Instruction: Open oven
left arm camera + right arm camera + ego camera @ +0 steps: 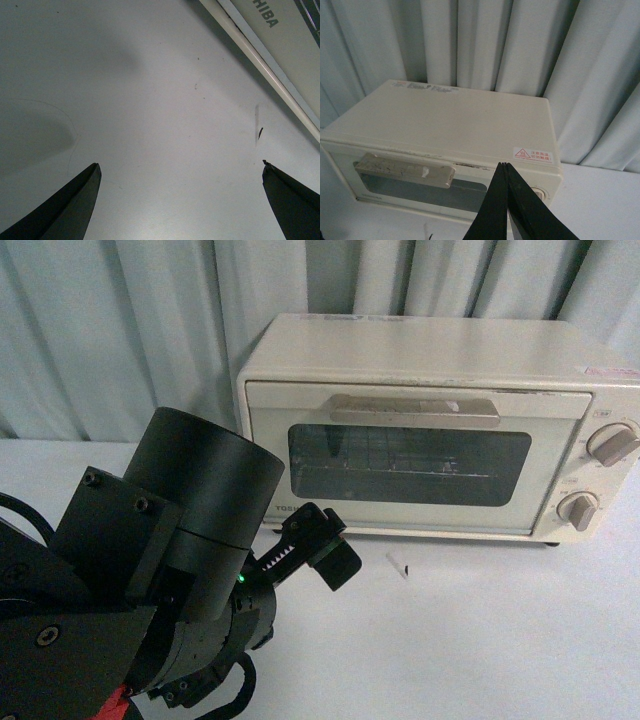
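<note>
Oven (430, 420) at back of white counter (480, 640), door closed. Left claw (180, 167) released, fingers wide apart, low over counter just before it. Right claw (506, 167) clenched tip to tip.

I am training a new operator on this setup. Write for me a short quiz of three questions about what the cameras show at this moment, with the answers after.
1. True or false: the door of the oven is already open.
2. Choose one. The left gripper is: A) shut on the handle; B) open over the table, holding nothing; C) inside the oven.
3. Fill in: at the right of the oven's front there are ___ knobs.

Key
1. False: the door is shut.
2. B
3. two
</note>
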